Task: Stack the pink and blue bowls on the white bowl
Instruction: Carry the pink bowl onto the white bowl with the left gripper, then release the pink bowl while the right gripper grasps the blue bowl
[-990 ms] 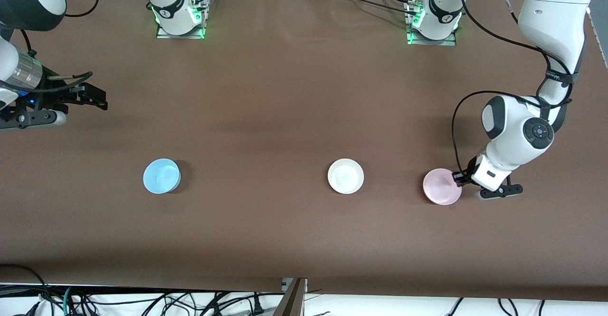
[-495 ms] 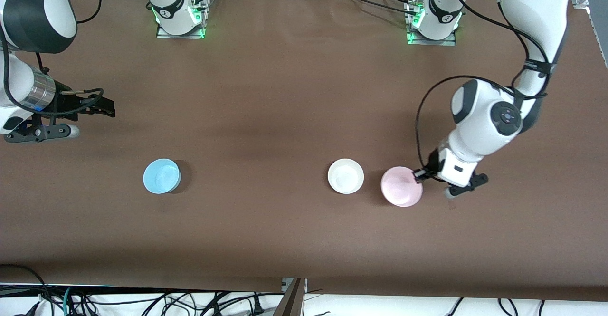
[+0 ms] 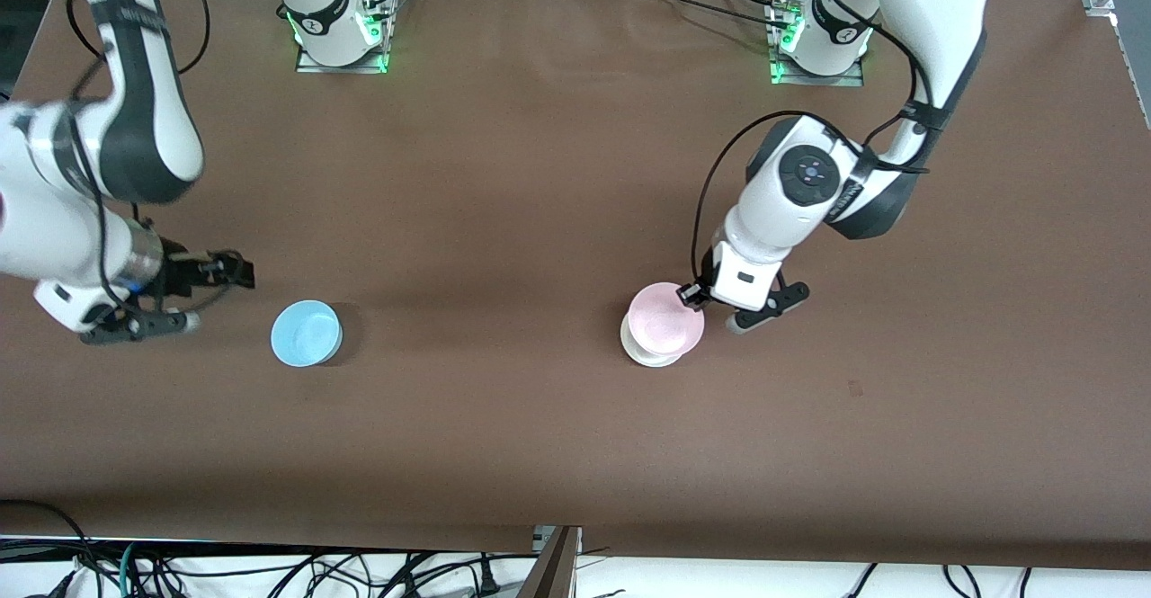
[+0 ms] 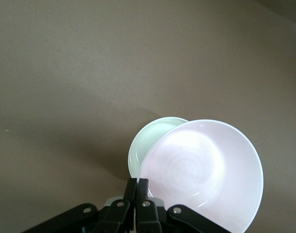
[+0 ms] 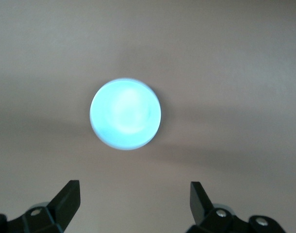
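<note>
Bowls on the brown bench (image 3: 539,175): three in all, one pink, one white, one blue. Pink bowl (image 3: 666,319) is up in the left gripper (image 3: 692,297), held by its rim on the side toward the left arm's end, jaws shut tight on that rim. It hangs over the white bowl (image 3: 640,352), offset so only a crescent of white shows under it; the left wrist view shows the same overlap, pink bowl (image 4: 206,174) covering most of the white bowl (image 4: 143,145), and whether the two touch is not clear. Left arm comes from its base, elbow bent, wrist angled down at the bowl pair. Blue bowl (image 3: 306,333) sits alone on the bench toward the right arm's end, well apart from the other two. Right gripper (image 3: 238,272) is still high, coming down toward the blue bowl, jaws spread wide with nothing in them; right wrist view has the blue bowl (image 5: 125,114) ahead of the two fingers (image 5: 68,199). Right arm is folded, forearm nearly level with the bench.
</note>
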`<state>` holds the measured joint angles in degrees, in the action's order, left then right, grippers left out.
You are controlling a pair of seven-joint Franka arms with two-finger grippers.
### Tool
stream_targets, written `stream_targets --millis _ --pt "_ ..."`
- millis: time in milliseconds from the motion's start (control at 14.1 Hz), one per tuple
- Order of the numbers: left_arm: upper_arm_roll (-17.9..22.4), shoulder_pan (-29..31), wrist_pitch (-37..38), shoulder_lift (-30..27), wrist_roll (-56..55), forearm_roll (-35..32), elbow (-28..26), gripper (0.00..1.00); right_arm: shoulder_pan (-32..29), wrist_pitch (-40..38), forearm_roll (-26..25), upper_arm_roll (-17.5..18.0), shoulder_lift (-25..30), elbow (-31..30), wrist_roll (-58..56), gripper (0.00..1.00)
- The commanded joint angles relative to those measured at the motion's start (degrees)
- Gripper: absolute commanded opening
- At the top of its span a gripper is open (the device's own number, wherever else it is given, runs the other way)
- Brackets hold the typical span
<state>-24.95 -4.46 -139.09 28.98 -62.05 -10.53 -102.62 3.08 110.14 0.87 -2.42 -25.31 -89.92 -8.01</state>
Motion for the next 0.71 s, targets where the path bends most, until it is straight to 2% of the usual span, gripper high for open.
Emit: stream_targets --millis 0,212,495,636 --pt "0.52 -0.37 0.76 1.96 -1.94 -2.74 2.16 0.00 -1.14 -0.72 1.50 0.14 -8.85 9.83 -1.49 1.00" --pt "0.60 -0.46 0.49 3.18 -1.94 -2.83 2.16 0.00 -1.41 6.64 4.13 0.05 -13.70 9.76 -1.57 1.00" --pt "0.60 -0.55 0.40 3.97 -2.72 -3.00 2.16 0.00 -2.20 12.54 6.60 0.14 -18.19 6.78 -4.38 0.99" --pt "0.60 -1.42 0.31 4.85 -3.69 -3.00 2.16 0.00 -2.11 14.40 6.86 0.14 -18.19 4.58 -4.65 0.92"
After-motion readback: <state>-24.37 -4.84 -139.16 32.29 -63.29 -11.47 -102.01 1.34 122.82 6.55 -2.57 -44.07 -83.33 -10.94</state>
